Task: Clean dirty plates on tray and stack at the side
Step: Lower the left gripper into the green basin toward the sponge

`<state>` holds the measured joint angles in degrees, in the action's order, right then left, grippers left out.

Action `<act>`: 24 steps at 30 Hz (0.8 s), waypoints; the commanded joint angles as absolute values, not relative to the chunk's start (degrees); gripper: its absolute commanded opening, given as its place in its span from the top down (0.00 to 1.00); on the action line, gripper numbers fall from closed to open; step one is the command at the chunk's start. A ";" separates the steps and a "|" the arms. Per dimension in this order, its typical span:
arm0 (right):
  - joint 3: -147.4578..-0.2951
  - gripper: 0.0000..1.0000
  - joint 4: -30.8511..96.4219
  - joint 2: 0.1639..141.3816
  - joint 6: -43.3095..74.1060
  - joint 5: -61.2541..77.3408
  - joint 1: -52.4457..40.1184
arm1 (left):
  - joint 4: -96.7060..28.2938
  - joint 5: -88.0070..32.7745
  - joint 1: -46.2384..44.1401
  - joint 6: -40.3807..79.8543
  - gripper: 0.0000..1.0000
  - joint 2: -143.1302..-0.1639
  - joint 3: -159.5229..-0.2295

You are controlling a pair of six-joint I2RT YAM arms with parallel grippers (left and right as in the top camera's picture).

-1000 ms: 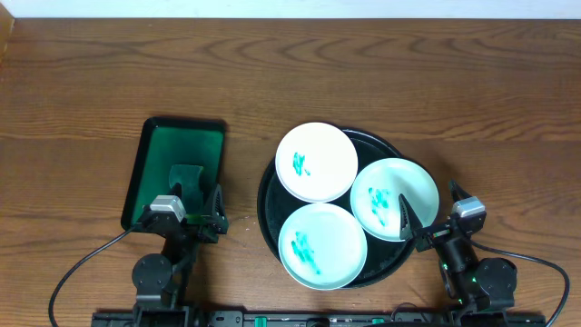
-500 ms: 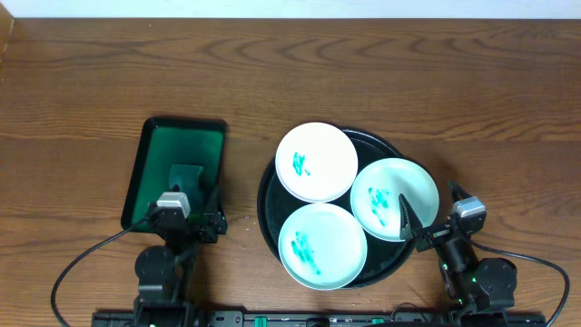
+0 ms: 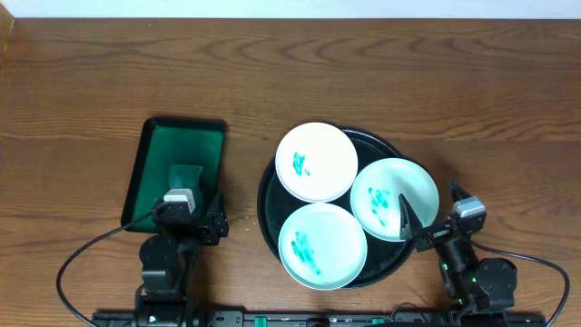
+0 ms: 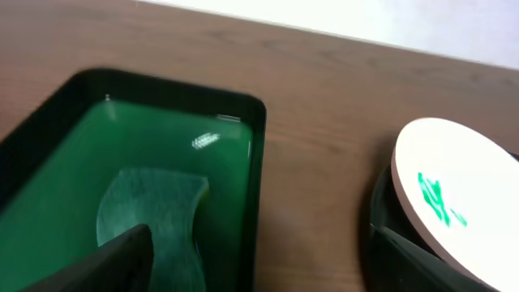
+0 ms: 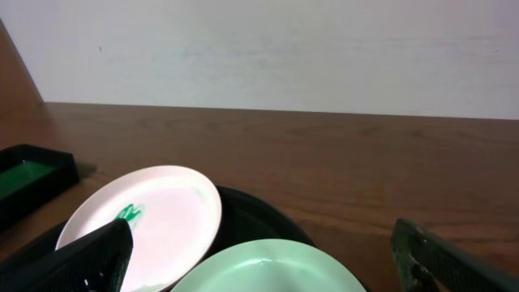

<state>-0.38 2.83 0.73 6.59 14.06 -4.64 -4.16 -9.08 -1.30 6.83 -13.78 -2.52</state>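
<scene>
Overhead: three dirty plates [image 3: 316, 162] are seen lying on the black tray [image 3: 267, 207], none yet stacked at the side. The right gripper [image 3: 428, 218] is held spread open at the tray's near right edge, with the right-hand plate [image 3: 394, 199] just ahead. The left gripper [image 3: 182, 214], also open, is poised over the green tray [image 3: 138, 173].

Left wrist: a sponge [image 4: 158, 203] is shown at the lower left, with the plates off to the right.

Right wrist: the right-hand plate is framed dead ahead, so the right arm is judged nearer.
</scene>
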 commanded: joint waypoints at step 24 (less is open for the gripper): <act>-0.32 0.01 3.14 0.75 7.22 13.54 -4.97 | -66.57 -11.51 -1.50 8.23 0.15 -57.95 -65.69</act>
